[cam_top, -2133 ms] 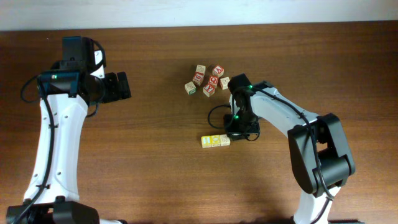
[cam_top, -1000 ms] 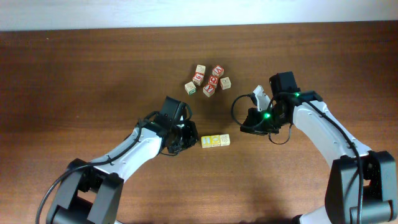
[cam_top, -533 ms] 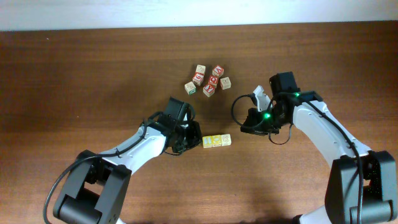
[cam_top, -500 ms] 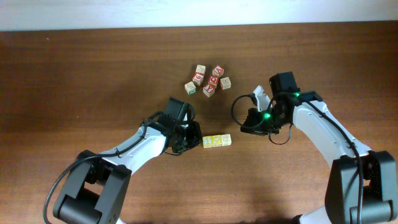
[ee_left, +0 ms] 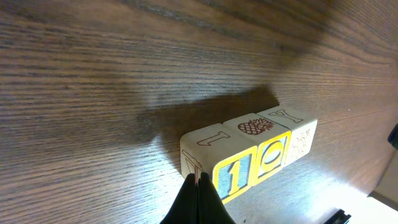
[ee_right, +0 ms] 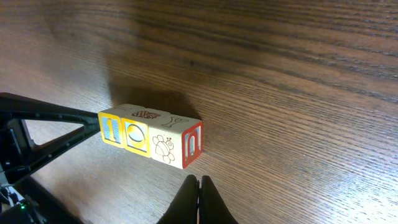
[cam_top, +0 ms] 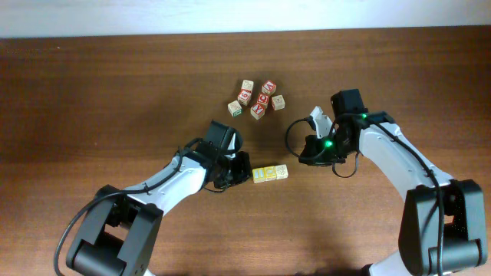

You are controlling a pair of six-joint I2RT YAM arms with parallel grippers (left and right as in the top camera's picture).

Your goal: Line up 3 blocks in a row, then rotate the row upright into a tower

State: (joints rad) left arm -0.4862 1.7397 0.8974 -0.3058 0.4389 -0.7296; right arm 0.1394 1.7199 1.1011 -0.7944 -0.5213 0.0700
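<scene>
The three blocks [cam_top: 269,174] lie end to end in one row at the middle of the counter [cam_top: 115,84]. The row runs nearly level across the overhead frame, with its right end a touch higher. The left hand [cam_top: 247,170], fingers pressed together and gripping nothing, has its tip right at the row's left end block, touching it as far as the wrist view shows. The right hand [cam_top: 302,159], also pressed together and empty, sits near the red-framed right end, apart from it. By the look of it, this is a push on the whole row, with most of the turn yet to do. The spare cubes [cam_top: 257,98] higher in the frame sit well apart.
</scene>
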